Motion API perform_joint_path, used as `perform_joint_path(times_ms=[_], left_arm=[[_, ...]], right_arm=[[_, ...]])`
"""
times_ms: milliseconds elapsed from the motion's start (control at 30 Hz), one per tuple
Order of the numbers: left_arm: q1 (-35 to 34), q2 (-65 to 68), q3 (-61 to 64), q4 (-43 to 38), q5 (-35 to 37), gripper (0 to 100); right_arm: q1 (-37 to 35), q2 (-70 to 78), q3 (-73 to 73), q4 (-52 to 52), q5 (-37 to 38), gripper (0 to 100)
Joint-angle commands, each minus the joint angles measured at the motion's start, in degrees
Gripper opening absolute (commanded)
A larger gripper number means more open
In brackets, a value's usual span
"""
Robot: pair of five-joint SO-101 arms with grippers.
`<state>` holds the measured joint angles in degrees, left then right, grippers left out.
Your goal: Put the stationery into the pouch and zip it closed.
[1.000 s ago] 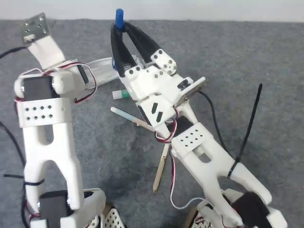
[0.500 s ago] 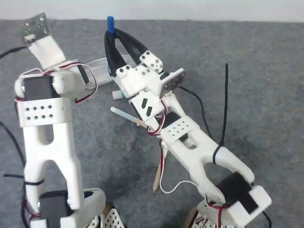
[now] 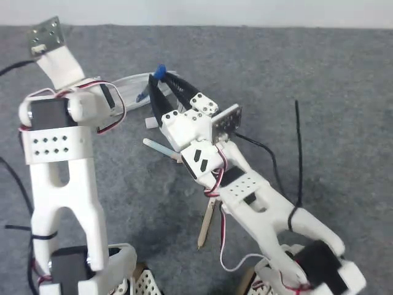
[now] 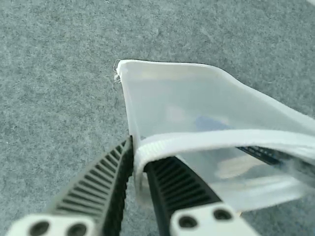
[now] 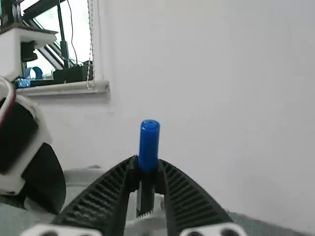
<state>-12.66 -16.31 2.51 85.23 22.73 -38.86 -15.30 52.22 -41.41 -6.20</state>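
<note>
A grey, felt-like desk point(image 3: 344, 74) lies beneath the right claw point(image 5: 147, 167). Beyond that claw rises a white wall point(image 5: 221, 98), with a window point(image 5: 44, 34) off to one side.

The pouch point(image 4: 197, 103) is translucent white with a white zip band. Its mouth is open and its rim is pinched in the left gripper point(image 4: 135, 147). The blue-capped pen point(image 5: 149, 140) stands upright, cap up, clamped in the right gripper point(image 5: 146, 167) right at the pouch. A white pen point(image 3: 161, 149) and a wooden pencil point(image 3: 207, 226) lie apart on the table point(image 3: 319, 74), nearer the arms' bases.
</note>
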Motion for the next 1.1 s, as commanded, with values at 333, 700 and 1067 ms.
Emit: perform_joint_path(times_ms=[333, 700, 1067], left_arm=[[-0.4, 0.3, 2.9, -3.9, 0.8, 1], [-0.4, 0.2, 2.9, -3.7, 0.8, 1], [-0.4, 0.4, 2.9, -3.7, 0.8, 1]], right_arm=[[0.4, -9.4, -0.5, 17.7, -0.1, 0.7], [-1.6, -17.1, -0.6, 34.9, -0.3, 19.9], [-3.3, -26.9, -0.9, 52.4, -0.3, 19.9]])
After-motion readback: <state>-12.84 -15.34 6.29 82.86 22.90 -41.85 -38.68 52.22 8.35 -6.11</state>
